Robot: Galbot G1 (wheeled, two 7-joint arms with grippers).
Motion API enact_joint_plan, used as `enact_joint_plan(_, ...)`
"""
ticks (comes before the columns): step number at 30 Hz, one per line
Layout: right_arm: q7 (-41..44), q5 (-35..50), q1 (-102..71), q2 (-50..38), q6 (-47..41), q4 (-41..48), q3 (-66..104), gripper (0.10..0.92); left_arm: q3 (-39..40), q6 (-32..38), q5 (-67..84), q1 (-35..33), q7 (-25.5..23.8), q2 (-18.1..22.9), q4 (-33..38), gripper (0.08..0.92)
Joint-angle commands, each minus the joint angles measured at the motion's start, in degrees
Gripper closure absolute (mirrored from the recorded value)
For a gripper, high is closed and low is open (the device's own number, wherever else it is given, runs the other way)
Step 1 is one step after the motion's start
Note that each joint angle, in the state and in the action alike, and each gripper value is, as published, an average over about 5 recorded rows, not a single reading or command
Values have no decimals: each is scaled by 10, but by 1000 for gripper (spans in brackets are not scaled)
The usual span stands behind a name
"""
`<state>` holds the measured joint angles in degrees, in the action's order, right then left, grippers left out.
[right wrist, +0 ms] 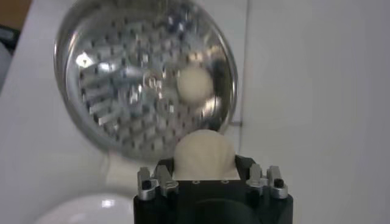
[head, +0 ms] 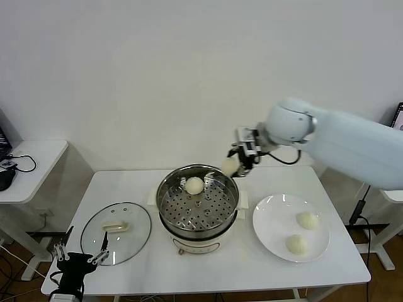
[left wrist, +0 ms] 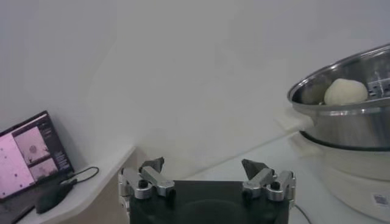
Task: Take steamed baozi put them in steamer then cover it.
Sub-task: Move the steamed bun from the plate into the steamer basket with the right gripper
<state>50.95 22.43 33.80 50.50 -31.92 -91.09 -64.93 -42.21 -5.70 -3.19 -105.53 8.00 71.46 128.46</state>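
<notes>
The steel steamer [head: 165, 196] stands at the table's middle with one baozi [head: 194, 185] on its perforated tray; that bun also shows in the right wrist view [right wrist: 194, 86] and the left wrist view [left wrist: 345, 92]. My right gripper [head: 235, 166] is shut on a second baozi [right wrist: 204, 154], held in the air just past the steamer's far right rim [right wrist: 234, 91]. Two more baozi [head: 307, 220] [head: 297, 244] lie on the white plate [head: 271, 220] to the right. The glass cover [head: 94, 236] lies flat left of the steamer. My left gripper [head: 79, 255] is open at the table's front left edge.
A small side table [head: 31, 157] with cables stands to the left; a laptop [left wrist: 27, 155] shows in the left wrist view. The white wall is close behind the table.
</notes>
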Motion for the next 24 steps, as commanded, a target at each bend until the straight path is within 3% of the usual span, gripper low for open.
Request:
enact_joint_plan(1, -52, 85, -11, 175, -53, 61, -24, 389, -13, 0, 2, 0, 0, 0, -1, 177)
enact_joint_plan(9, -67, 75, -70, 241, -71, 120, -28, 389, -17, 1, 0, -2, 1, 5, 4, 177)
enact_joint_plan(24, -73, 55, -108, 271, -74, 161, -41, 389, -17, 2, 0, -2, 2, 10, 4, 177)
